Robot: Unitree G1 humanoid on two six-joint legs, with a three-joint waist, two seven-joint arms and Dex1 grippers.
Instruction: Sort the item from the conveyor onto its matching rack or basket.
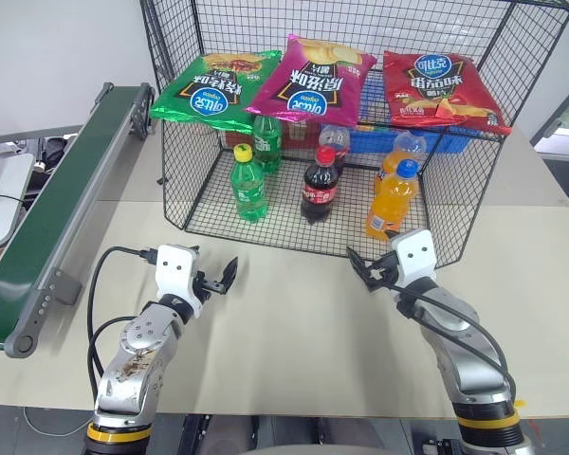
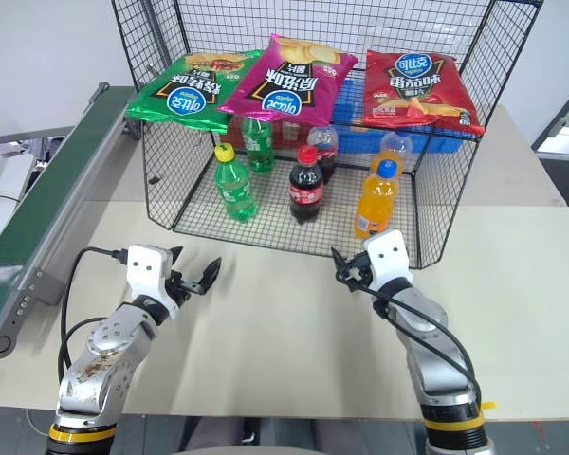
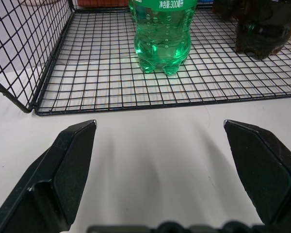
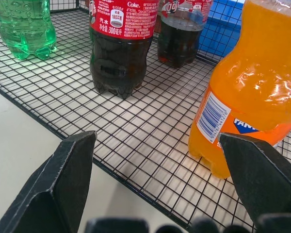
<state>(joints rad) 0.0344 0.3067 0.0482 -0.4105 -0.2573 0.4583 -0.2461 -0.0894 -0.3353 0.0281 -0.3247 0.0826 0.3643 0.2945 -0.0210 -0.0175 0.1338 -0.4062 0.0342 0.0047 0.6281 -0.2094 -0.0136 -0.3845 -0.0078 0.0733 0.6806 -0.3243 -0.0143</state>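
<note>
- A beige table (image 1: 294, 322) carried the black wire basket (image 1: 209, 180) at upper centre.
- The cola bottle (image 1: 321, 185) stood upright inside it, centre frame.
- Left gripper (image 1: 223, 275) and right gripper (image 1: 365, 268) hovered below, both spread open and empty.

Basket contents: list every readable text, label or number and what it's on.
"Coke", "300毫升": red label of the cola bottle.
"300毫升": label of the green soda bottle.
"FAN…", cut off, plus a barcode: orange soda bottle.
Chip bags: large Chinese brand print, too blurred to quote.
Other small print: unreadable.
</note>
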